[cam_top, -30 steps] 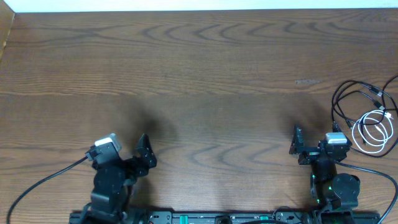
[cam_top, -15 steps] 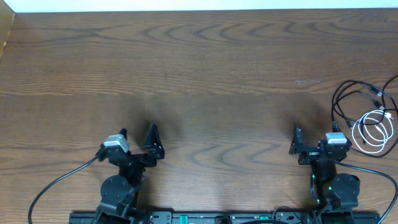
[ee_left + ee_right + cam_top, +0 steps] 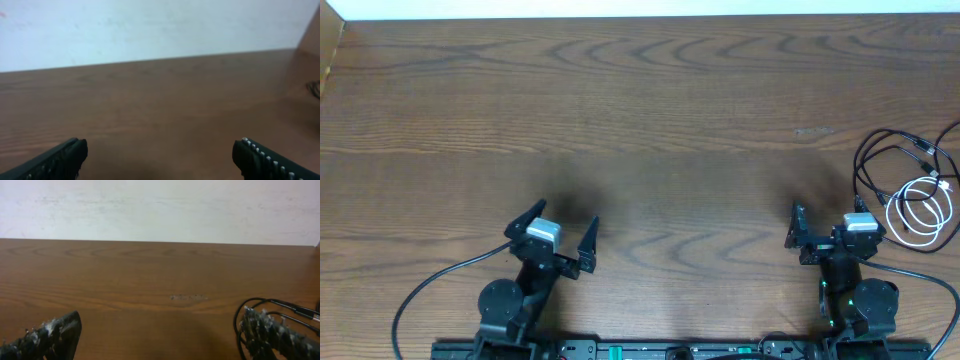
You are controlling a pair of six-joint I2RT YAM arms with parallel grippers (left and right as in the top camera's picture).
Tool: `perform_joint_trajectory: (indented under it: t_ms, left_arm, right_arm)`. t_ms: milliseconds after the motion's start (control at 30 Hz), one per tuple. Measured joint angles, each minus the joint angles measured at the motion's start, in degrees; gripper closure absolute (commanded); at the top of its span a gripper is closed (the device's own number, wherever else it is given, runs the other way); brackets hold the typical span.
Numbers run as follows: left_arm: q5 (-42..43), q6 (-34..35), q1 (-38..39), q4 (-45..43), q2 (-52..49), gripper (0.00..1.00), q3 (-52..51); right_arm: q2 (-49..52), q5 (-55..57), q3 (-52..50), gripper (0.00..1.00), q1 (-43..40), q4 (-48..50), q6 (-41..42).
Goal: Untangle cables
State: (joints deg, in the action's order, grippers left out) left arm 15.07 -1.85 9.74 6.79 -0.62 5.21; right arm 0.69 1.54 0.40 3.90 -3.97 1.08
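The cables lie at the table's right edge: a black cable [image 3: 876, 146] in loose loops and a white cable [image 3: 922, 213] coiled in a small ring, overlapping each other. My right gripper [image 3: 827, 218] stands open just left of them, with nothing between its fingers. In the right wrist view the black cable [image 3: 260, 301] loops behind the right fingertip [image 3: 260, 327], and the gripper [image 3: 160, 330] spans bare wood. My left gripper [image 3: 560, 228] is open over the table's front left, far from the cables. In the left wrist view it [image 3: 160, 156] holds nothing, and a dark bit of cable [image 3: 315, 88] shows at the far right.
The wooden table [image 3: 650, 120] stretches back to a white wall [image 3: 160, 205]. Thick black wires [image 3: 430, 290] curve from the grippers down to the front edge. A small pale scuff [image 3: 813, 131] marks the wood right of centre.
My left gripper has swung rightward along the front of the table and turned, still open. The right gripper and the cables have not moved.
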Motion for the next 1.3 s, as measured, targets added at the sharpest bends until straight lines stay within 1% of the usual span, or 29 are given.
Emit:
perform_joint_trajectory:
  t_ms: [100, 133, 200, 667, 967, 1300]
  left_arm:
    - [0.96, -0.94, 0.0, -1.99, -0.02, 0.02, -2.16]
    - [1.25, -1.07, 0.0, -4.37, 0.04, 0.02, -3.06]
    - [1.36, -1.2, 0.0, -4.94, 0.04, 0.02, -3.3]
    - [1.6, -1.49, 0.0, -5.14, 0.04, 0.02, -3.37]
    - [6.25, -7.13, 0.0, -5.38, 0.04, 0.02, -3.37]
    - [5.16, -5.66, 1.16, -5.33, 0.04, 0.02, -3.37]
  right_arm:
    - [-0.02, 0.0, 0.0, 0.01, 0.02, -0.04, 0.0]
    - [0.0, 0.0, 0.0, 0.01, 0.07, -0.02, 0.0]
    - [0.0, 0.0, 0.0, 0.01, 0.09, -0.02, 0.0]
    - [0.0, 0.0, 0.0, 0.01, 0.09, 0.0, 0.0]
    - [0.0, 0.0, 0.0, 0.01, 0.09, 0.0, 0.0]
    - [0.0, 0.0, 0.0, 0.01, 0.09, 0.0, -0.02]
